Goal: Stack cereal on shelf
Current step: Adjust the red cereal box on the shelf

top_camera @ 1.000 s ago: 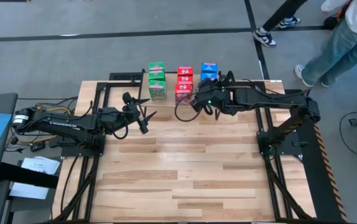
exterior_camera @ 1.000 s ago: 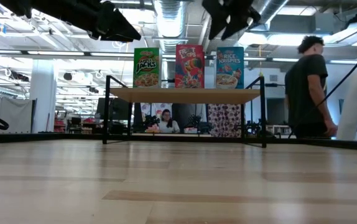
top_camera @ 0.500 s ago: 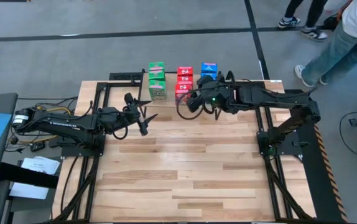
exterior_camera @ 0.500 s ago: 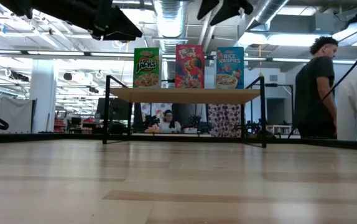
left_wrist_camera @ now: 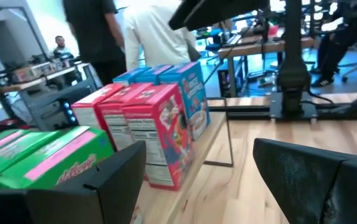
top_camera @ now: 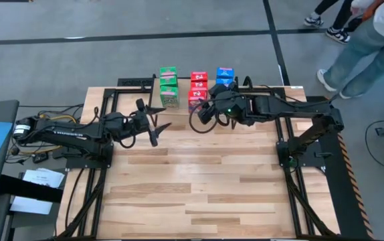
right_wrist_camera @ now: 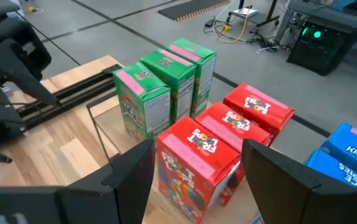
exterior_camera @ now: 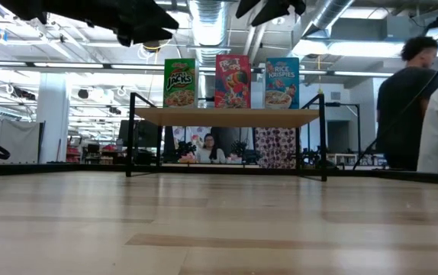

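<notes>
A: Nine boxes of cereal were counted on the shelf at the upper centre of the high view: the green row, the red row and the blue row, each three deep and upright.

B: What was altered over the last second?

A: The right gripper was drawn back from over the blue row toward the frame's middle, so that it was seen before the red row. Its fingers were spread apart, with nothing held between them.

B: And the left gripper?

A: It was kept just in front of the green row, fingers likewise parted and empty. No box was disturbed.

B: What was concluded for the task?

A: Stacking was judged complete, since no cereal was left on the tabletop; only some work at the shelved boxes was thought to remain.
</notes>
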### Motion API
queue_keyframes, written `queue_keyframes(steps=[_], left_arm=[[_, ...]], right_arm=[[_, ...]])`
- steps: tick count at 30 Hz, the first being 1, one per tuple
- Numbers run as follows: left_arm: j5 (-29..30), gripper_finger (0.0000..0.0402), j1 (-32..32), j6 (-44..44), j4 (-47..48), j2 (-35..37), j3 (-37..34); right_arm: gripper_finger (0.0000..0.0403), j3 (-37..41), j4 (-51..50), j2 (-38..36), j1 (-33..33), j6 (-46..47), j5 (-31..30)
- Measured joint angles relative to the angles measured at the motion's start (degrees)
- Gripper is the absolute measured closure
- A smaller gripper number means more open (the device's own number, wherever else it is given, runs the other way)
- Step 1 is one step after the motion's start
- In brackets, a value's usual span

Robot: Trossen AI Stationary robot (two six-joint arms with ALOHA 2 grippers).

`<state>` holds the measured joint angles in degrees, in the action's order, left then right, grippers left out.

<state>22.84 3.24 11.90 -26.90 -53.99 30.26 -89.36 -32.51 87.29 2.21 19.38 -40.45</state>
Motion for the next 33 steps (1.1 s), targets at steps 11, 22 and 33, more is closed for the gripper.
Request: queue_keyframes(steps=[11,22,33], left_arm=[[-0.3,0.0113,0.8,-1.7,-7.3,-8.6,0.0],[-1.0,0.0113,2.2,-1.0,-13.1,-18.9,3.6],[-1.1,0.0113,5.4,-2.6,-9.8,-27.7,9.6]], right_arm=[[0.0137,0.0,0.0,0.0,0.1,-2.0,0.0],[0.0137,0.0,0.0,0.0,0.2,-3.4,-0.1],[0.0137,0.0,-0.4,0.0,0.2,-4.6,-0.1]])
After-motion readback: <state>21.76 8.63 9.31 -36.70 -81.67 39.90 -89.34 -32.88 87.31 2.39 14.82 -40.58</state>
